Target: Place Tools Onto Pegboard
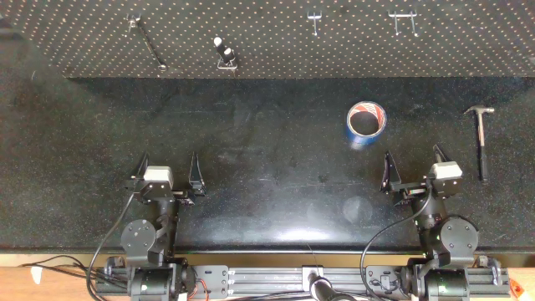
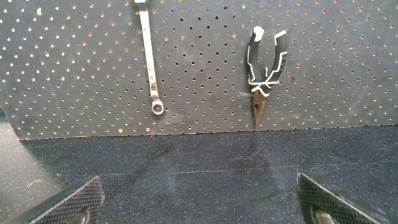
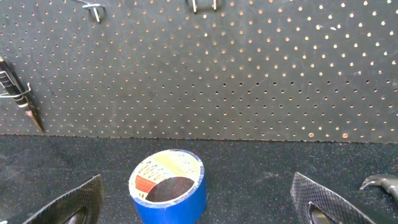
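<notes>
A black perforated pegboard (image 1: 276, 50) stands along the far edge of a dark table (image 1: 267, 192), and all positions below are referenced to that pegboard. 2 tools hang on it. A wrench (image 1: 151, 43) is suspended near the pegboard's left end. A pair of pliers (image 1: 225, 54) with black-and-white handles hangs beside the wrench, toward the pegboard's centre, nose pointing down. 2 wire hooks carry nothing: 1 hook (image 1: 314, 18) just right of the pegboard's centre and a double hook (image 1: 403, 18) further toward its right end. 2 items lie on the table in front of the pegboard. A blue tape roll (image 1: 366, 124) rests on its flat side, roughly below the gap between the 2 bare hooks. A hammer (image 1: 481, 142) lies below the pegboard's right end, head toward the pegboard. The left pincer (image 1: 168, 160) sits well back from the pegboard, jaws spread wide and empty, facing the wrench and pliers. The right pincer (image 1: 412, 159) sits equally far back, jaws spread wide and empty, with the tape roll directly ahead of it. Assessment: the task appears about half complete, with the tape roll and hammer not yet hung.
</notes>
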Tool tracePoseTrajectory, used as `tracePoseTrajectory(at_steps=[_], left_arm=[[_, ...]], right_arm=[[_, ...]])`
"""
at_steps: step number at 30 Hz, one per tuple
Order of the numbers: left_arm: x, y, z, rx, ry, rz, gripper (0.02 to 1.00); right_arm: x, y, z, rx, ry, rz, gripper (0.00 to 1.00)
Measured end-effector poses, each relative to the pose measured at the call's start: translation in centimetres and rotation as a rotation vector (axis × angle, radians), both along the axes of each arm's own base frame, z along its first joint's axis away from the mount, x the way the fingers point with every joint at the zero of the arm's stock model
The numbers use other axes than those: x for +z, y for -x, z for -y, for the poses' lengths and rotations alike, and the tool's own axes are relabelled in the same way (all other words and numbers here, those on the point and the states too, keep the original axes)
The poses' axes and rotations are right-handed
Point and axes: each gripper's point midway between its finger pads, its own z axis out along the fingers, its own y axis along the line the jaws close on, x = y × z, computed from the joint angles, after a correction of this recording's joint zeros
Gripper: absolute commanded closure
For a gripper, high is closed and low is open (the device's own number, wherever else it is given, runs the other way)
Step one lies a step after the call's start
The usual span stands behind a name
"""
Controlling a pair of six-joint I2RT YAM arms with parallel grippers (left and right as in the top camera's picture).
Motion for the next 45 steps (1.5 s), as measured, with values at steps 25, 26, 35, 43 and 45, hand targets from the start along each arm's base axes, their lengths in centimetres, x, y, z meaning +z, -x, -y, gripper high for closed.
tracePoseTrajectory(at_steps=[25, 26, 35, 43, 45], left_arm=[[0.0, 0.0, 0.0, 0.0, 0.0, 0.0, 0.023], [0.0, 0.0, 0.0, 0.0, 0.0, 0.001, 0.023], [0.1, 0.0, 0.0, 0.0, -0.001, 0.003, 0.023], [0.1, 0.0, 0.0, 0.0, -0.001, 0.005, 0.023], [0.1, 0.0, 0.0, 0.0, -0.001, 0.005, 0.023]], right_arm=[[0.9, -4.5, -4.2, 0.121, -0.199, -0.382, 0.027], [1.1, -5.6, -5.5, 0.153, -0.193, -0.437, 0.025], [-4.6, -9.9, -10.2, 0.212, -0.085, -0.901, 0.025], [-7.6, -11.4, -9.2, 0.132, 0.02, -1.13, 0.027], [-8.7, -11.5, -9.1, 0.122, 0.03, -1.16, 0.025]])
